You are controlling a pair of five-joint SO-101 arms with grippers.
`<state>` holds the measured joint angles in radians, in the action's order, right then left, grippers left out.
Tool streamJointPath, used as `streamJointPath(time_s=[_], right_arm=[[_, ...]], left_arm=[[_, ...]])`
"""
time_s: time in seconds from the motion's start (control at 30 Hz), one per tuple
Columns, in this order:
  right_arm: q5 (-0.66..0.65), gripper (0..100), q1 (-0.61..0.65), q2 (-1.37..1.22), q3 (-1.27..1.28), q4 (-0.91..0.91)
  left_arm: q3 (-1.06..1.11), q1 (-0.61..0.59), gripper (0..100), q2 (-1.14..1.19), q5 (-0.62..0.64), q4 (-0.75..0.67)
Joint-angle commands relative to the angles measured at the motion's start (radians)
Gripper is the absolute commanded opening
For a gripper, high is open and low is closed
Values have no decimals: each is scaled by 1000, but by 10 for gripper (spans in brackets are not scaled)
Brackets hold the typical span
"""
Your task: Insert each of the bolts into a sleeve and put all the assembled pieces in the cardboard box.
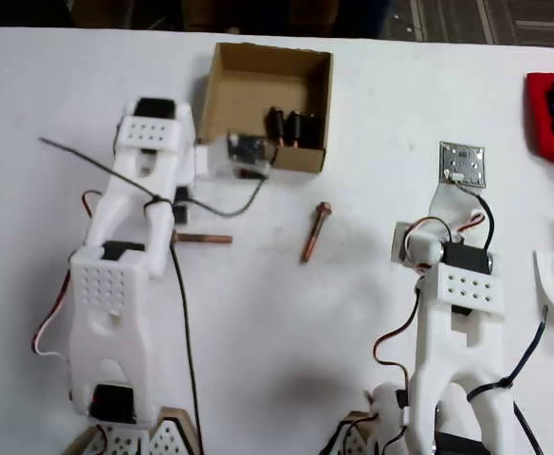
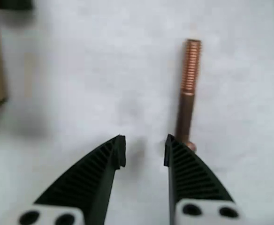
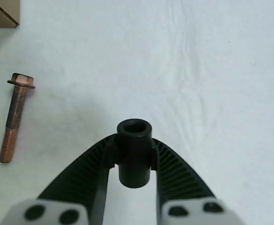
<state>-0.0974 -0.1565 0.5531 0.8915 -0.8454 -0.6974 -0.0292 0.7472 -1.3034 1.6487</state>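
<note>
Wrist views: right tool (image 3: 133, 143) clamps a sleeve (image 3: 134, 161), left tool (image 2: 144, 143) gapes (jaws apart) beside a bolt (image 2: 189, 89).

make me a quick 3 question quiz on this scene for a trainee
1. True or false: the right claw is empty.
2. Pick one. The bolt near the left claw is: A) gripped between the fingers, B) lying on the table beside one finger, C) standing upright.
3. Fill in: black pieces already lie inside the ___.

Key: 1 false, it grips a black sleeve; 2 B; 3 cardboard box.
</note>
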Motion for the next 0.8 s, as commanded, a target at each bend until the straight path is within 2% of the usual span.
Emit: streamJointPath(time_s=[0.0,0.07,0.17,0.27,0.37,0.57,0.6,0.77], right_arm=[[8,20,-2,42,-6,16],[8,20,-2,42,-6,16],[8,20,-2,42,-6,16],[8,20,-2,42,-6,16],[8,20,-2,42,-6,16],[8,20,-2,42,-6,16],[8,20,-2,42,-6,16],[8,20,-2,42,-6,16]], left_arm=[[-140,-17,149,-11,287,18],[-151,-17,149,-15,508,51],[-145,5,149,-18,922,127],[-110,15,151,-21,1284,138],[-81,28,151,-9,1438,135],[-54,28,155,-12,1471,127],[-54,29,155,-11,1510,123],[-35,-2,155,-17,2062,137]])
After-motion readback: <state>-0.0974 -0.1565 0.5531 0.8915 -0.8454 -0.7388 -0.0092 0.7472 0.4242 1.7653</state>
